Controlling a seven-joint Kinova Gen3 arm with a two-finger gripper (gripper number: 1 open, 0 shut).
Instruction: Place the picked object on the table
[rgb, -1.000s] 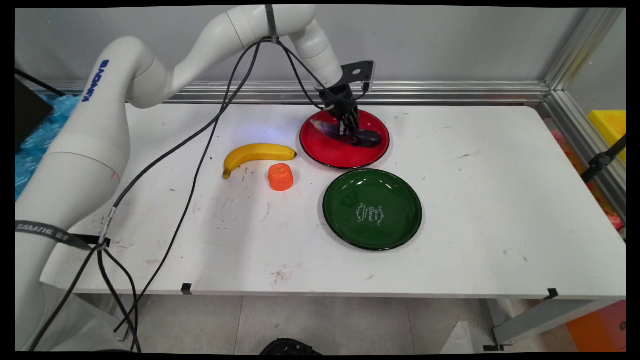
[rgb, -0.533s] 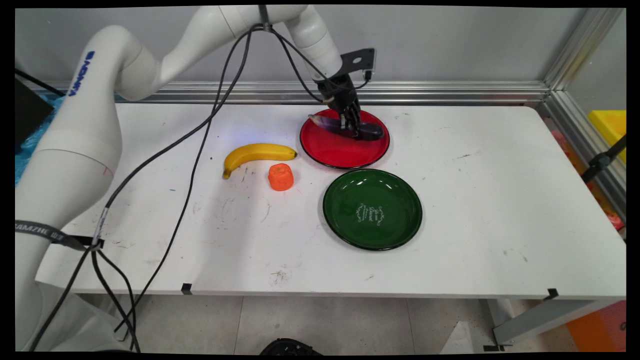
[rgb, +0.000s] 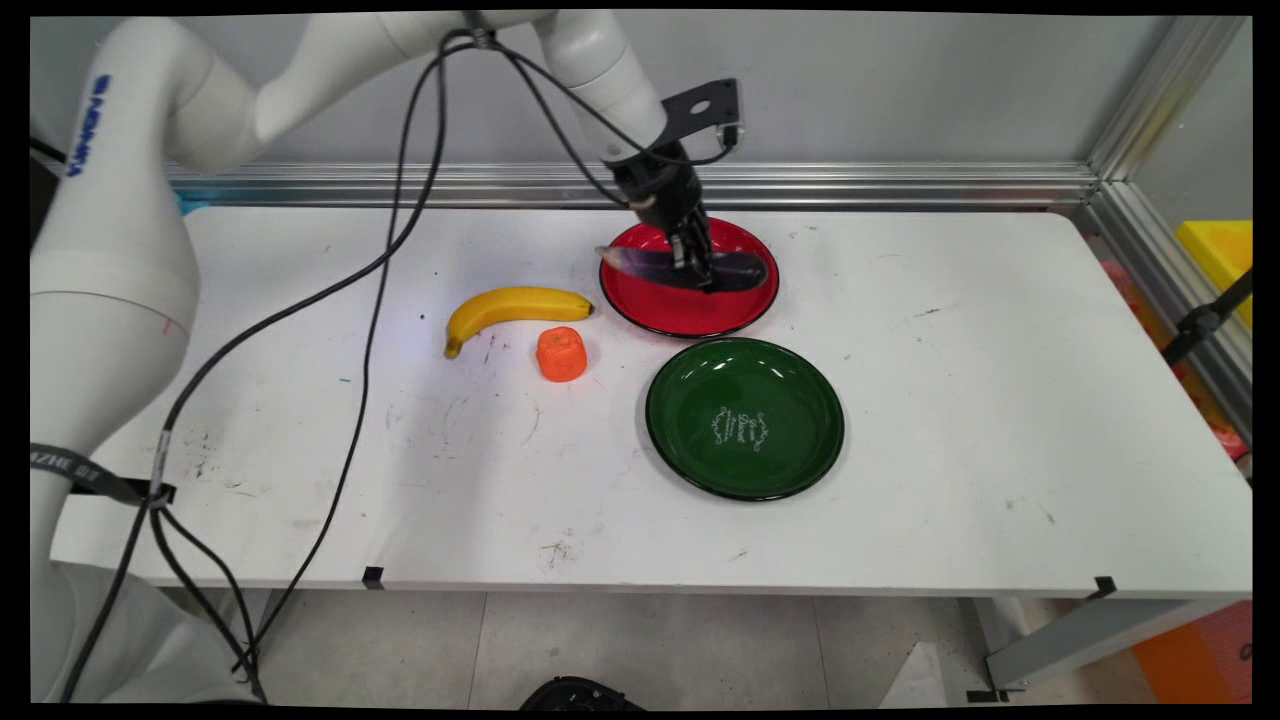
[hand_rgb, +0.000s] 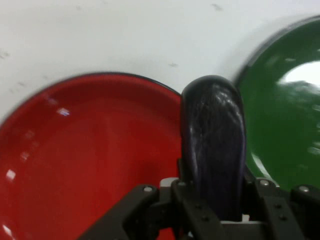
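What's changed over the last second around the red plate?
The gripper, shut on the eggplant, has risen, lifting the eggplant off the red plate and leveling it out above the plate. The banana, orange piece and green plate stayed put.

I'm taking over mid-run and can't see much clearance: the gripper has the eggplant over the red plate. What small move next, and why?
Probably a short sideways move. The gripper is shut on the eggplant, which hangs level above the red plate, its tip already over the rim toward the banana. Going sideways at this height should clear either rim.
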